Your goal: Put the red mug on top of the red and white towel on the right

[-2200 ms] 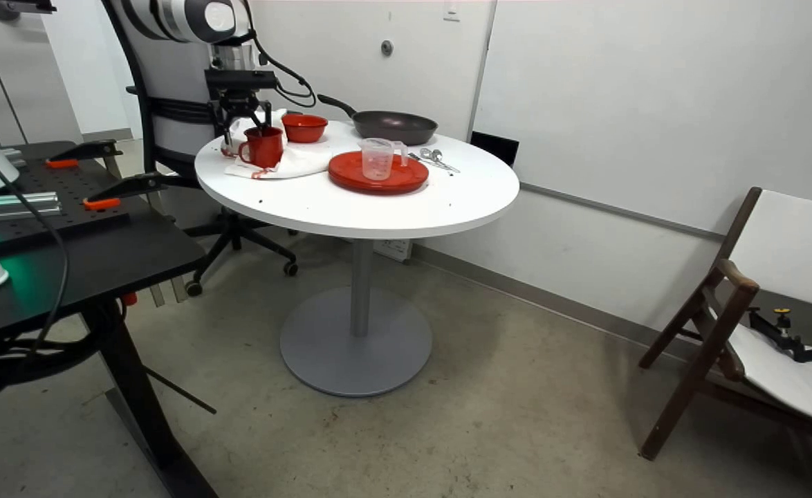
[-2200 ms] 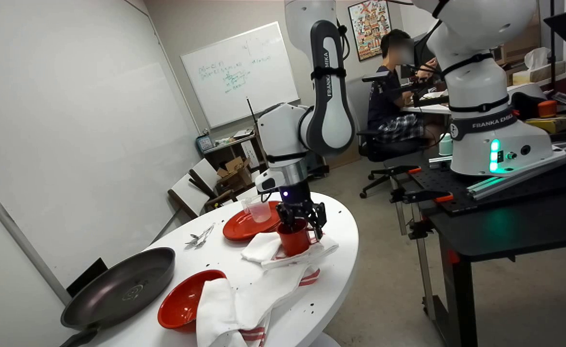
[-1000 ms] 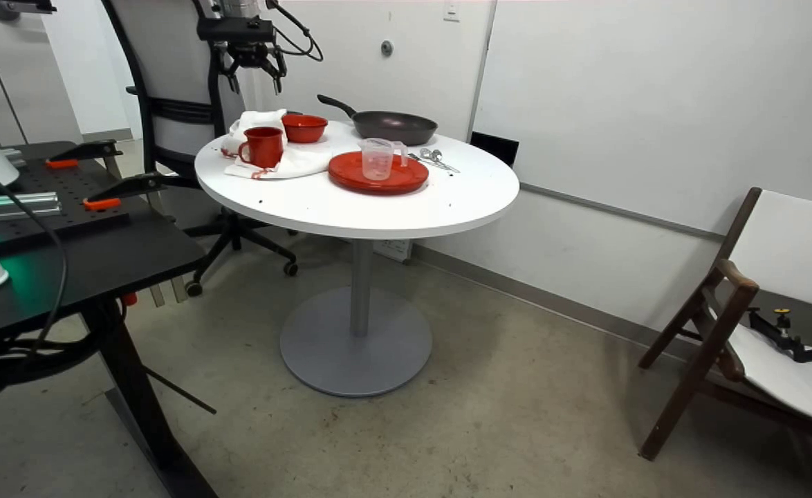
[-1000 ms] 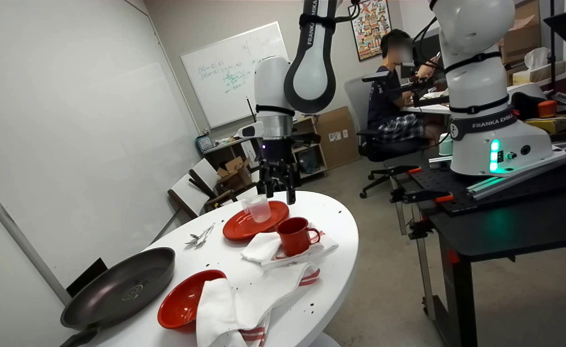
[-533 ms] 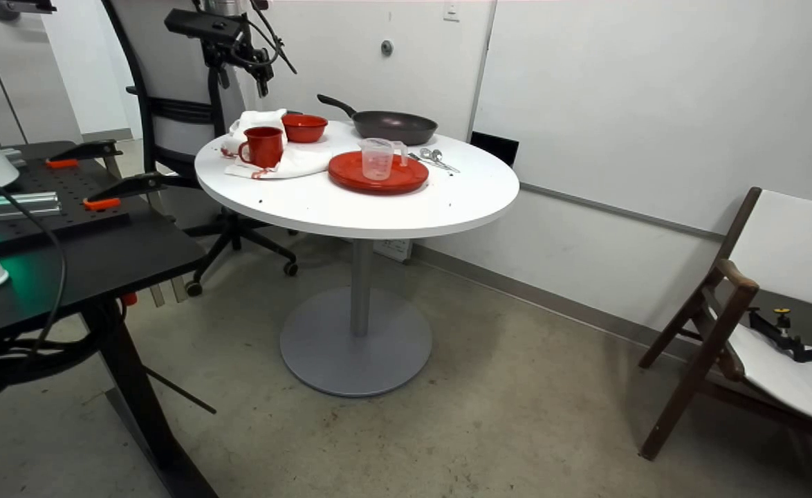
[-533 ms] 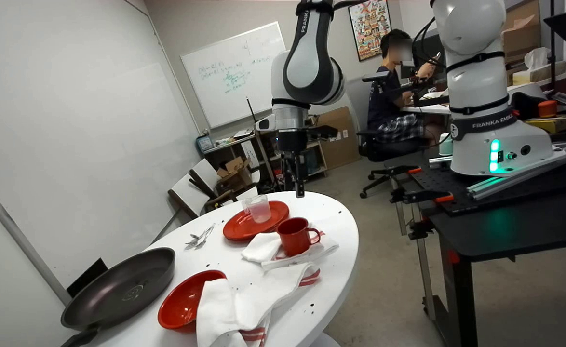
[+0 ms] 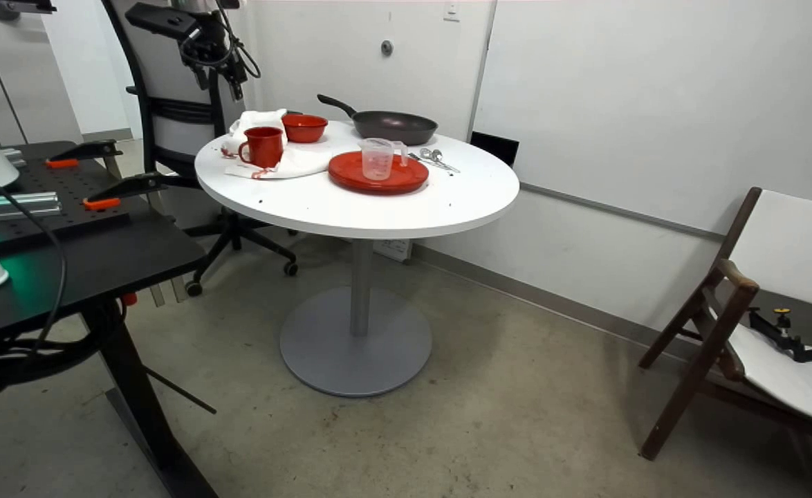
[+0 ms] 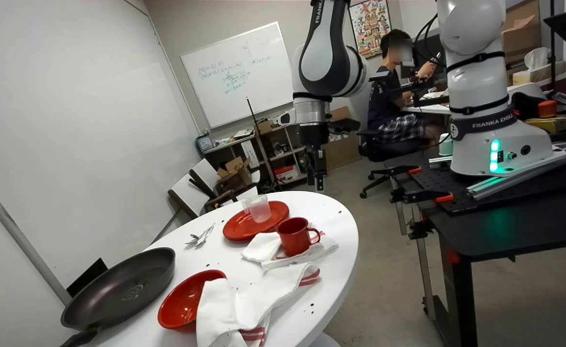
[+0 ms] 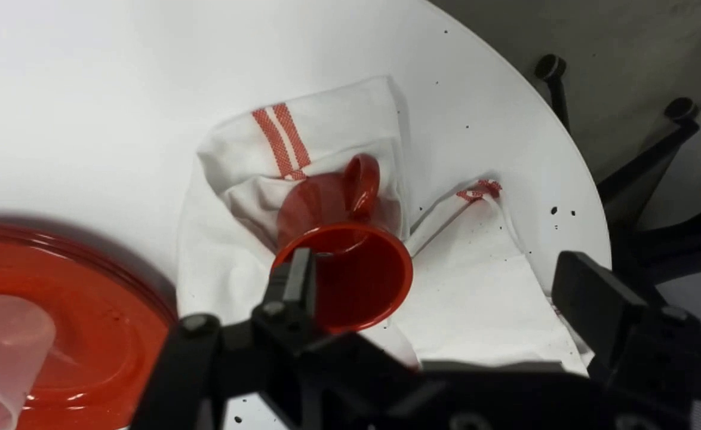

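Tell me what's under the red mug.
The red and white towel lies under the red mug, its folds and red stripes showing beside it. The patch directly beneath the base is hidden.

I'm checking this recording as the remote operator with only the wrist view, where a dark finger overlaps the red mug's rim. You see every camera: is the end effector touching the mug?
Observer: No. In both exterior views the end effector hangs higher than the red mug, with a clear gap between them.
Operator: Good. Does my frame leave out any red dish?
Observer: Yes, a red bowl. In both exterior views it sits between the frying pan and a crumpled red-striped towel.
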